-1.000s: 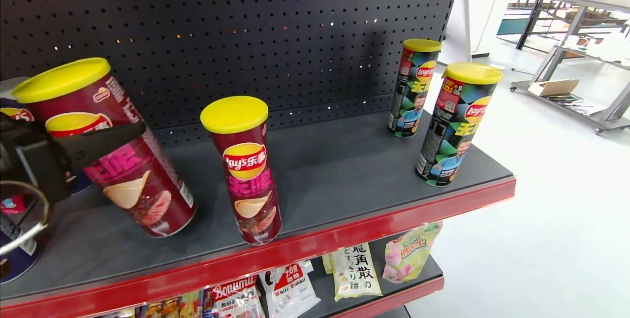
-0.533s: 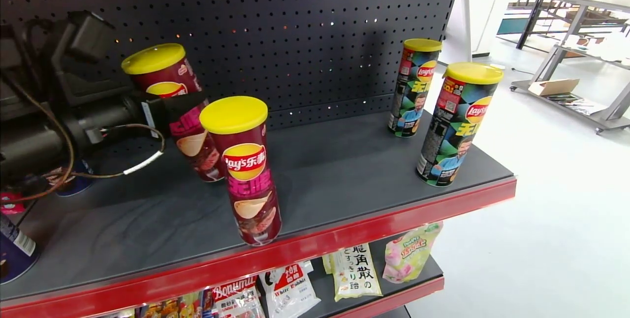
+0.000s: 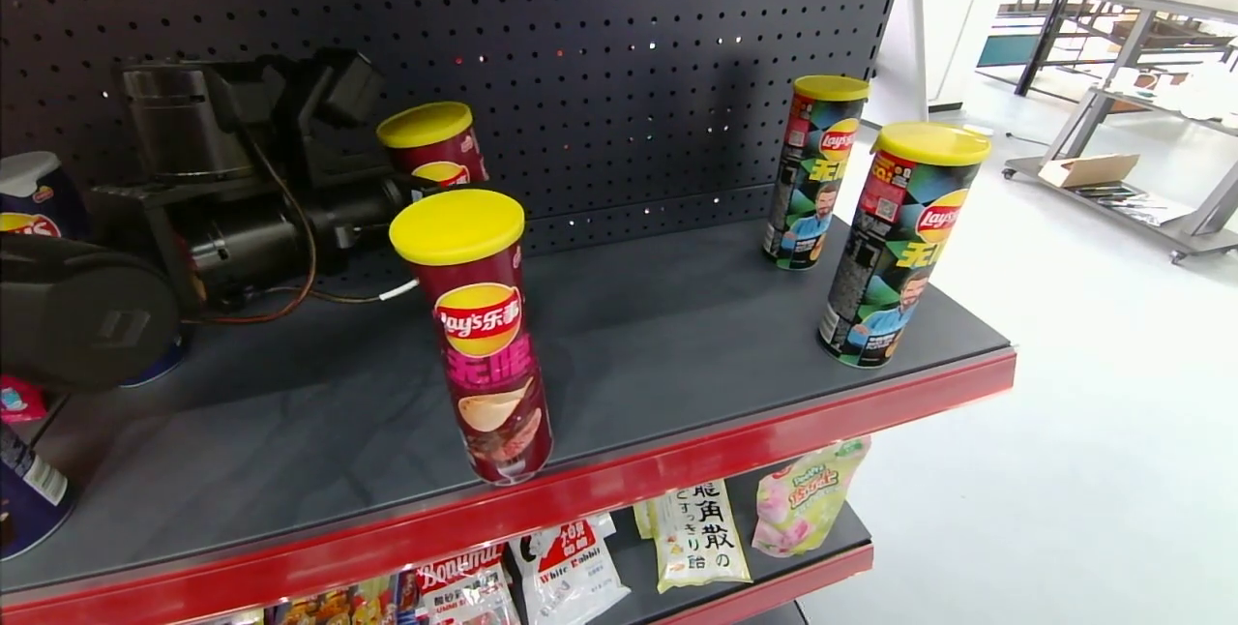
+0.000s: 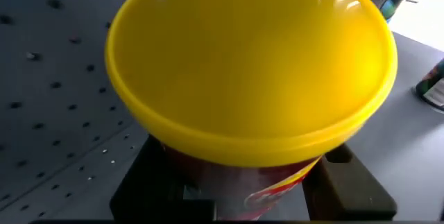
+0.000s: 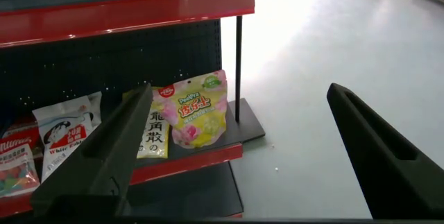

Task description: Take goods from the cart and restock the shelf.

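Maroon cans: two cylindrical tubes with glossy yellow plastic lids. The front maroon can (image 3: 484, 335) stands upright at the red lip of the shelf (image 3: 677, 344), and the held maroon can (image 3: 432, 141) is just behind it, near the pegboard (image 3: 580, 44)
Left gripper (image 3: 411, 188): clamped on the held maroon can below its lid; the can's base is hidden
Patterned cans: two, green and black with a man's picture and yellow lids. The back patterned can (image 3: 812, 170) and the near patterned can (image 3: 899, 243) are both upright, well right of the front maroon can
Labels: the maroon ones carry a red-and-yellow round badge and a pictured crisp
Right gripper (image 5: 238, 91): jaws spread wide, holding nothing, facing soft snack bags (image 5: 198, 109) on a shelf below the front maroon can
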